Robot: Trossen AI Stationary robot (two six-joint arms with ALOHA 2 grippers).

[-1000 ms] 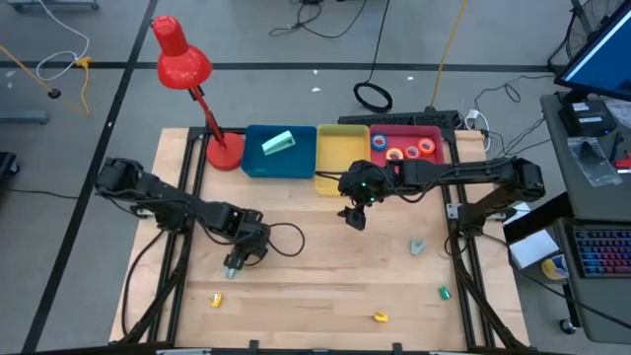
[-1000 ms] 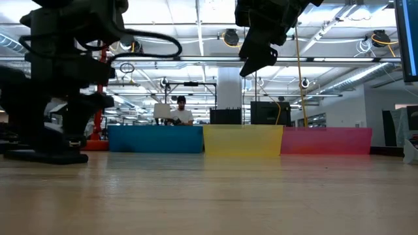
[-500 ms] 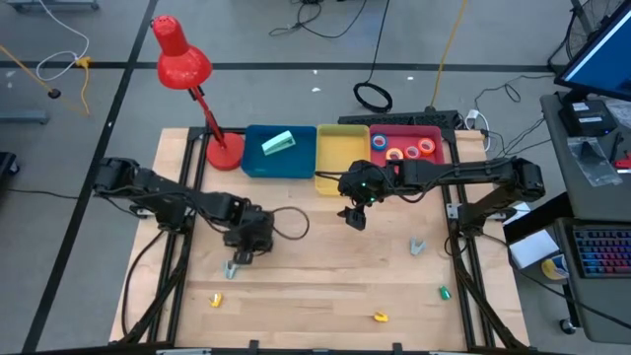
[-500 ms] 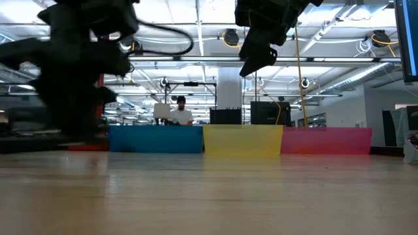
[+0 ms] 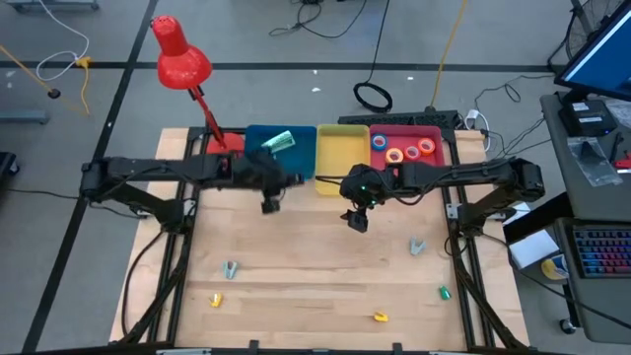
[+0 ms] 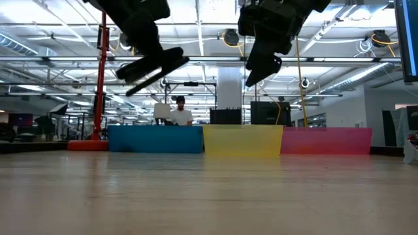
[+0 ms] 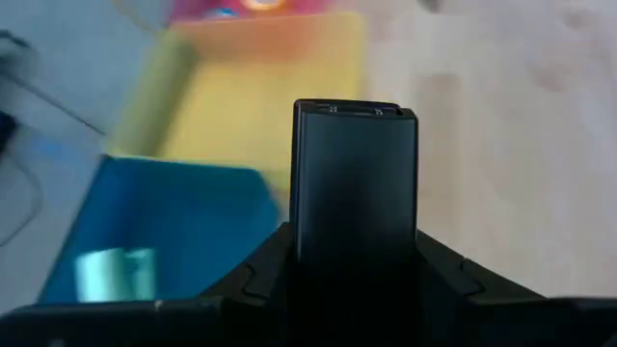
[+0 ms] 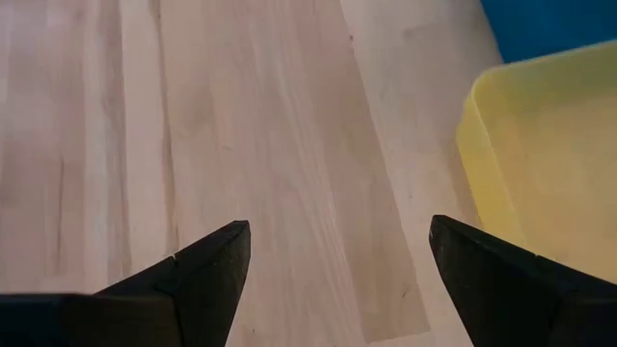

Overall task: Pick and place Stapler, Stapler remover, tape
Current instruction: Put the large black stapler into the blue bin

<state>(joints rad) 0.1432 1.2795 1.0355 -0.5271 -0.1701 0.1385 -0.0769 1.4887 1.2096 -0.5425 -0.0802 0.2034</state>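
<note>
A grey stapler remover lies free on the tabletop, well in front of the pink bin. Closer to the yellow bin, the left gripper hangs with its fingers half closed, seemingly holding something. The right gripper, fingers apart, hovers just before it, so the two arms might collide. Flanking the bin, the stapler and tape sit in their trays.

I see my left gripper just before the blue bin, right gripper before the yellow bin.
</note>
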